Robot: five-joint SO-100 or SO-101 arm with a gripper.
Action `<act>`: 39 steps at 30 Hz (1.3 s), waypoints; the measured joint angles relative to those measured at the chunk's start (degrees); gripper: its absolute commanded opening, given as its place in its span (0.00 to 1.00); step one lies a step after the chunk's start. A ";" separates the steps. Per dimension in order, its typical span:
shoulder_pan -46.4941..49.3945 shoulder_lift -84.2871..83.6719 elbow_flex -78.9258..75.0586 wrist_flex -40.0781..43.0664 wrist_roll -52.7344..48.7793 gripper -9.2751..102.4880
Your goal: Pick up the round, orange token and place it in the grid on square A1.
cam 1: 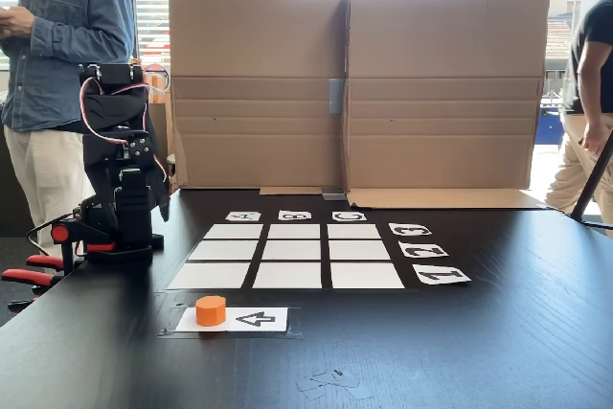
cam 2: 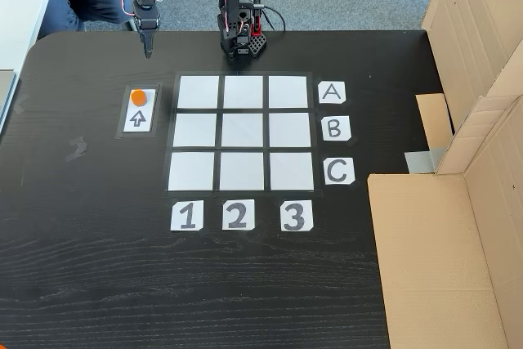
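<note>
Orange token [cam 1: 211, 310]: sat on left end of white arrow card [cam 1: 251, 319], in front of grid in a fixed view; in a fixed view from above [cam 2: 139, 96] it lay on card's top end, left of grid, arrow pointing at it. Not held, nothing touching it.
Arrow card: flat on black wood-grain table [cam 1: 498, 342], under clear film, just beside grid's row-1 side, apart from it.
Grid [cam 1: 287, 258]: 3x3 white squares w/ black gaps, flat on table; all nine cells bare.
Square A1 [cam 2: 198, 91]: corner cell nearest card and arm base in a fixed view from above; in a fixed view from the table's edge it was near-left cell [cam 1: 233, 232]. Unoccupied.
Labels: A B C along one edge, 1 2 3 along adjacent edge, each on own white tag.
Arm [cam 1: 120, 170]: black, red/white wiring, base at table's far edge beside A row; folded.
Gripper [cam 2: 148, 48]: pointed down, hung above table beyond card's far end, near token but clear of it; fingers were apart, carrying nothing.
Cardboard screen [cam 1: 354, 83]: upright behind grid.
Persons: one in denim shirt [cam 1: 67, 35] behind arm; another at far right edge [cam 1: 589, 112].
</note>
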 measured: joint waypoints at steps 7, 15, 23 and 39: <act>-4.13 -11.60 -6.42 0.00 0.00 0.34; -6.94 -22.68 -14.33 -0.09 0.00 0.36; -9.14 -30.50 -20.83 0.00 0.09 0.36; -10.02 -39.73 -29.00 -1.14 0.09 0.37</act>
